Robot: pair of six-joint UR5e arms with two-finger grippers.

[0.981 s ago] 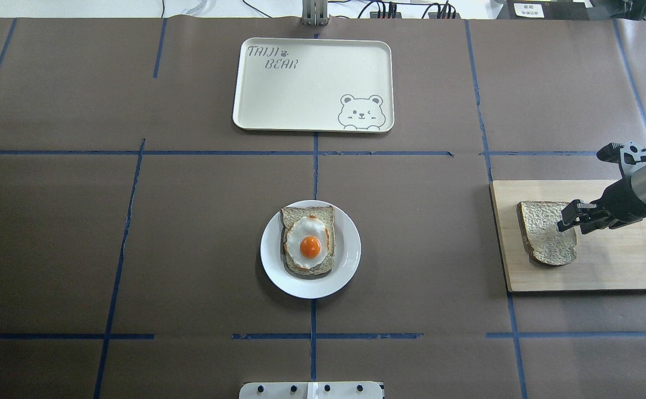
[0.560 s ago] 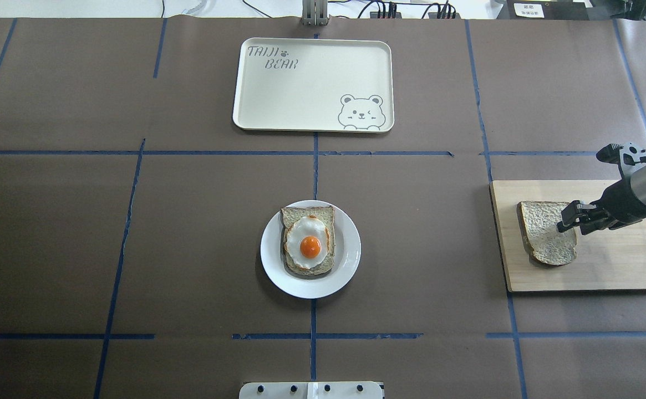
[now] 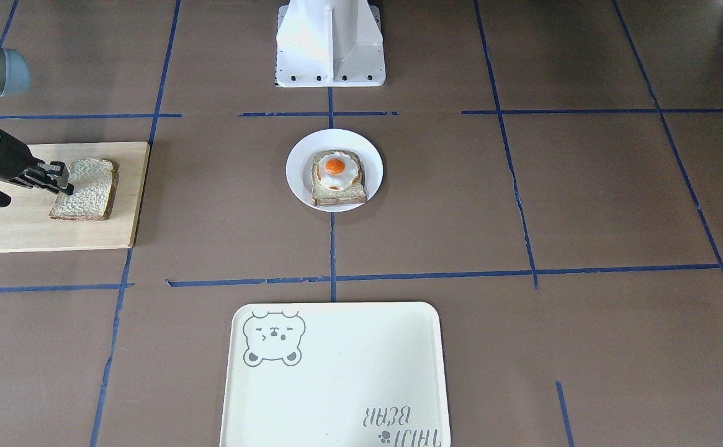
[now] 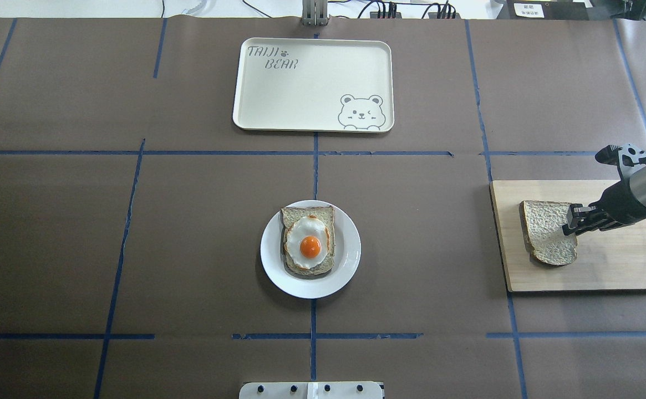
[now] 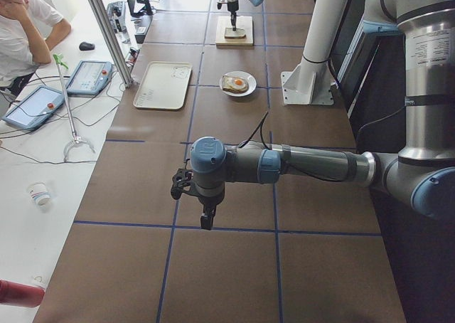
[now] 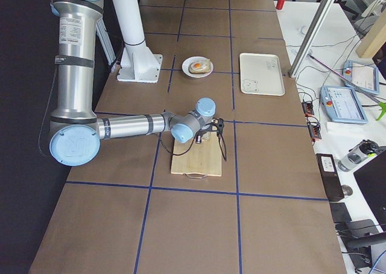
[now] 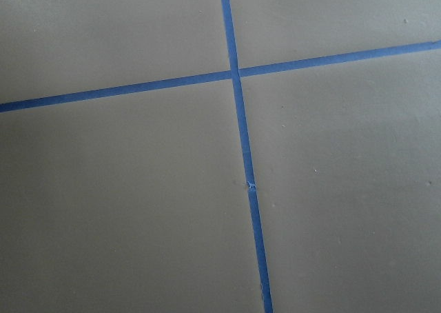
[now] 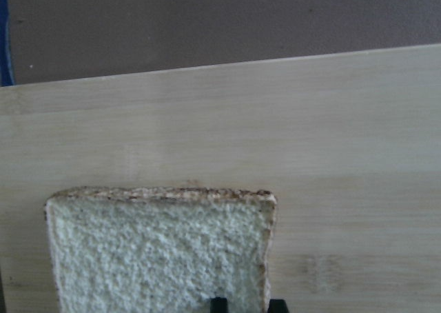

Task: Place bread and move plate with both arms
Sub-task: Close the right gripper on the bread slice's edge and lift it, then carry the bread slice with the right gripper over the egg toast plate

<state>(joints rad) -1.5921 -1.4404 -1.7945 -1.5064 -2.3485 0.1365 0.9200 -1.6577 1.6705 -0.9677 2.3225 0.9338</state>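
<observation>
The plain bread slice [image 4: 544,238] lies on a wooden cutting board [image 4: 605,266] at the table's right. My right gripper [image 4: 571,221] is shut on the slice's right crust edge. In the right wrist view its fingertips [image 8: 219,303] straddle that crust of the bread [image 8: 151,251]. In the front-facing view the gripper [image 3: 65,180] is at the bread's [image 3: 85,189] left edge. The white plate [image 4: 350,249] sits mid-table and carries another slice with a fried egg [image 4: 310,241]. My left gripper [image 5: 203,220] hangs over bare table far left; I cannot tell whether it is open or shut.
A cream bear tray [image 4: 311,83] lies at the table's far middle. The white pedestal base [image 3: 330,43] stands on the near side of the plate. Blue tape lines cross the brown table cover. The left wrist view shows only table and tape.
My right gripper's fingers have closed on the bread's edge. The slice has shifted a little to the right.
</observation>
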